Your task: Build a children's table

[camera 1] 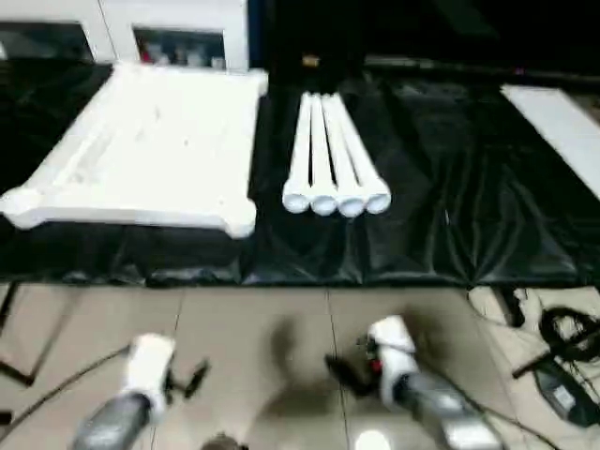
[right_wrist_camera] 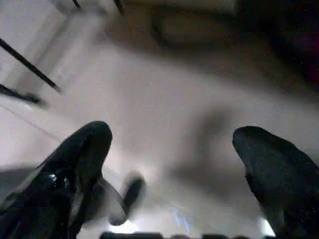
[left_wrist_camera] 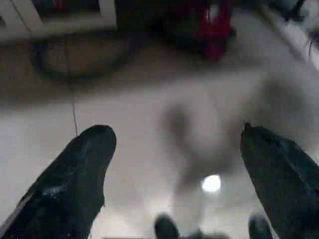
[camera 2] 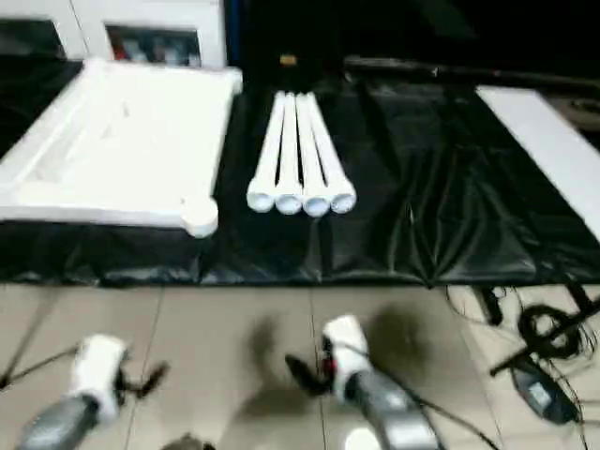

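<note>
Two grippers hang low over the tiled floor (camera 1: 281,328), both short of the black sheet (camera 1: 441,187) where the table parts lie. The left gripper (left_wrist_camera: 174,164) has its black fingers (left_wrist_camera: 75,174) spread wide with nothing between them; bare floor shows through the gap. Ahead of it, on the left part of the sheet, the white tabletop (camera 1: 155,150) lies flat with its rounded corner sockets at the near edge, well apart from that gripper. Just beside the tabletop, toward the middle, the four white legs (camera 1: 333,159) lie side by side, touching one another, their open round ends facing the robot. The right gripper (right_wrist_camera: 172,164) is likewise wide open and empty, below and slightly right of the legs' near ends, well apart from them. Farther right, a white panel (camera 1: 562,131) lies on the sheet's edge, and black cables (camera 1: 562,347) sprawl on the floor. Behind the tabletop stands a white cabinet (camera 1: 178,33).
</note>
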Motion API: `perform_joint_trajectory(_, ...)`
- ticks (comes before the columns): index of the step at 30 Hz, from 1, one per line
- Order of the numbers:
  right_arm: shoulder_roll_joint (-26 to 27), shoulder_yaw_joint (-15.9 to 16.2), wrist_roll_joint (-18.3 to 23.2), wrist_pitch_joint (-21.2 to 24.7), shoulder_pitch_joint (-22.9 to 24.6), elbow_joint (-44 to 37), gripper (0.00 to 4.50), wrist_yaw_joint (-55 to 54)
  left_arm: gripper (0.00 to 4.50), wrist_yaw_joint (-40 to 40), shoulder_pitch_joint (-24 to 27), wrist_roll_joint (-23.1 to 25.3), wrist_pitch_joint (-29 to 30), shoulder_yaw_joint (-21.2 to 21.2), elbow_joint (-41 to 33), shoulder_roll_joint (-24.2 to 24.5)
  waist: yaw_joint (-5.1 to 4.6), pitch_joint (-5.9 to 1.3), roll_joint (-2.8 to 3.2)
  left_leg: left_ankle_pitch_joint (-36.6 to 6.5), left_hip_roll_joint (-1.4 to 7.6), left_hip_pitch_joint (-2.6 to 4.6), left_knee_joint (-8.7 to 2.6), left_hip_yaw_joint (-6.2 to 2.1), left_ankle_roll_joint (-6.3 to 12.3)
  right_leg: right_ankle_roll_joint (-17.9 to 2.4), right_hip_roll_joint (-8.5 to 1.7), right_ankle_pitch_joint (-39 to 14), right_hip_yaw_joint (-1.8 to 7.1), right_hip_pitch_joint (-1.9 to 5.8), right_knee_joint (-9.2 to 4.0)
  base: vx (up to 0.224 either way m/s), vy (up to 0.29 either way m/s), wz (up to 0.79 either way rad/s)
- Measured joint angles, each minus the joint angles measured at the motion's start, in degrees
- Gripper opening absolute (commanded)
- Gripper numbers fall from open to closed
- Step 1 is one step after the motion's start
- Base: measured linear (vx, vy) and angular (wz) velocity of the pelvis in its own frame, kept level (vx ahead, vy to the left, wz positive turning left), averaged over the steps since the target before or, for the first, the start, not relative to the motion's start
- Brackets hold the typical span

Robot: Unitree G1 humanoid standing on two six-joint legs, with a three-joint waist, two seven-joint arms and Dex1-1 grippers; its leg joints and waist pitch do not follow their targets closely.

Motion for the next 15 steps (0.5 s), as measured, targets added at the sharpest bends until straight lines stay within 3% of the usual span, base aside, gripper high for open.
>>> perform_joint_trajectory(2,-2.7,0.4,3.1,4.1,5.4,-12.8,4.47,2.7,4.47,0.0,4.9,-2.6,0.1,2.3,-11.1,-0.2,-0.01,0.02,0.01,0.0,0.0,0.05,0.0,-0.01,0.0,0.0,0.03,0.0,0.01,0.06,-0.02,0.0,0.0,0.0)
perform_joint_trajectory(4,-4.4,0.2,5.1,6.3,7.1,-19.3,4.47,3.9,4.47,0.3,6.5,-3.8,-0.1,3.9,-16.5,-0.3,-0.04,0.02,0.0,0.0,0.0,0.06,-0.03,-0.01,-0.02,0.0,0.04,0.0,0.02,0.02,-0.01,0.0,0.0,0.0)
perform_joint_trajectory(5,-6.5,0.1,7.8,8.7,9.4,-26.6,4.47,4.4,4.47,1.2,8.7,-4.5,0.1,4.7,-22.6,-0.6,0.01,0.06,-0.05,0.0,0.0,0.08,-0.04,-0.01,-0.02,0.1,0.05,0.0,0.04,0.04,-0.04,0.0,0.0,0.0)
perform_joint_trajectory(7,-9.3,-1.9,11.8,11.6,11.5,-36.5,4.47,4.1,4.47,3.2,11.1,-5.0,0.4,6.6,-30.9,-0.9,0.07,0.09,-0.18,0.0,0.0,0.09,-0.07,-0.01,-0.02,0.1,0.07,0.1,0.07,0.06,-0.12,0.0,0.0,0.0)
perform_joint_trajectory(10,-8.1,-6.5,14.7,13.2,8.3,-44.2,4.47,-0.1,4.47,7.3,9.2,-4.5,0.8,9.2,-38.4,-0.8,-0.05,-0.1,-0.39,0.0,0.0,0.22,-0.11,-0.02,-0.04,0.2,0.11,0.1,0.09,0.0,-0.1,0.0,0.0,0.0)
perform_joint_trajectory(15,-2.4,-10.8,9.0,14.0,-5.3,-41.2,4.47,-10.3,4.47,11.9,-2.1,-3.3,8.8,9.9,-42.7,0.5,-0.17,-0.29,-0.74,0.2,-0.02,0.16,-0.11,-0.02,-0.28,0.2,0.13,0.5,0.18,-0.12,-0.05,0.0,0.0,0.0)
